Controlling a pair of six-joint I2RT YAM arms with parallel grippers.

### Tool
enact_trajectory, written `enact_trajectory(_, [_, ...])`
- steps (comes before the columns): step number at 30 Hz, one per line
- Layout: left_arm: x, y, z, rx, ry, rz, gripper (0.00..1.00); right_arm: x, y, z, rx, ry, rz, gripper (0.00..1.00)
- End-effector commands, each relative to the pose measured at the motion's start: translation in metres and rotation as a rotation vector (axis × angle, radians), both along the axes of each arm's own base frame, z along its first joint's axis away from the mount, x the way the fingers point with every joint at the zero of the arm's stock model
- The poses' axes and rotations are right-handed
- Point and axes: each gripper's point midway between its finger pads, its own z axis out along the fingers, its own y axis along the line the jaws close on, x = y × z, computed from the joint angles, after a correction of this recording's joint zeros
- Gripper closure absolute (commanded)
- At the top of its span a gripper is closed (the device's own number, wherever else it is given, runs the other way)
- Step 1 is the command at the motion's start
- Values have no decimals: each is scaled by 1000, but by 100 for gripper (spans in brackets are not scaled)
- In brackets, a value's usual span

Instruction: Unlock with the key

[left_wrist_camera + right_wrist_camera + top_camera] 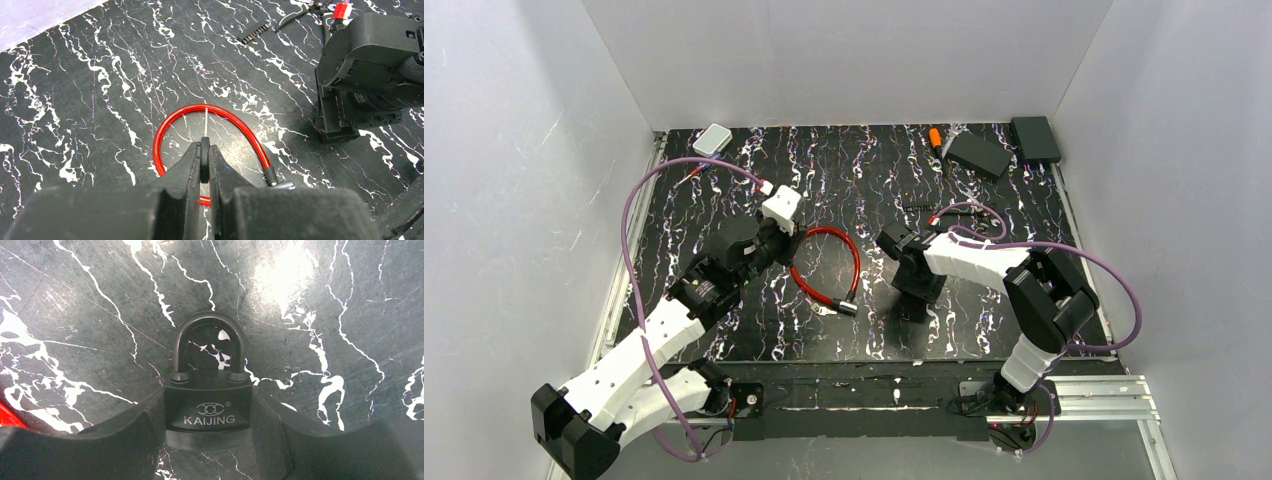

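My left gripper [204, 150] is shut on a key [205, 159]. Its black head is pinched between the fingers and its thin silver blade [206, 122] points forward above the table. In the top view the left gripper [776, 247] is at the table's middle left. My right gripper [209, 412] is shut on the body of a black padlock [209, 402] marked KAIJING. The padlock lies flat on the table, and its shackle [209, 322] points away and is closed. In the top view the right gripper [914, 298] points down and hides the padlock.
A red cable loop with a metal end [829, 265] lies between the two grippers and shows in the left wrist view [167, 127]. A white box [713, 139], an orange-handled tool [936, 138] and two black boxes [979, 153] [1035, 138] lie along the far edge.
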Motion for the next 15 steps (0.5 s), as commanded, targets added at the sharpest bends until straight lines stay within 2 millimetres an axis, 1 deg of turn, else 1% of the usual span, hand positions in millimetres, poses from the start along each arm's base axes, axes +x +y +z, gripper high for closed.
enact_trajectory(1, [4, 3, 12, 11, -43, 2, 100, 0, -18, -1, -68, -3, -33, 78])
enact_trajectory(4, [2, 1, 13, 1, -56, -8, 100, 5, -15, 17, -43, -26, -40, 98])
enact_trajectory(6, [2, 0, 13, -1, -58, -15, 100, 10, -10, 30, -12, -50, -50, 99])
enact_trajectory(9, [1, -1, 14, -6, -58, -26, 100, 22, 10, 54, 112, -124, -51, 99])
enact_trajectory(11, [-1, -1, 17, -15, -70, -29, 100, 32, 28, 76, 227, -194, -53, 99])
enact_trajectory(12, [-1, -1, 18, -20, -76, -30, 100, 37, 34, 88, 275, -231, -61, 99])
enact_trajectory(15, [-4, 0, 22, -39, -88, -34, 100, 50, 43, 127, 397, -349, -103, 99])
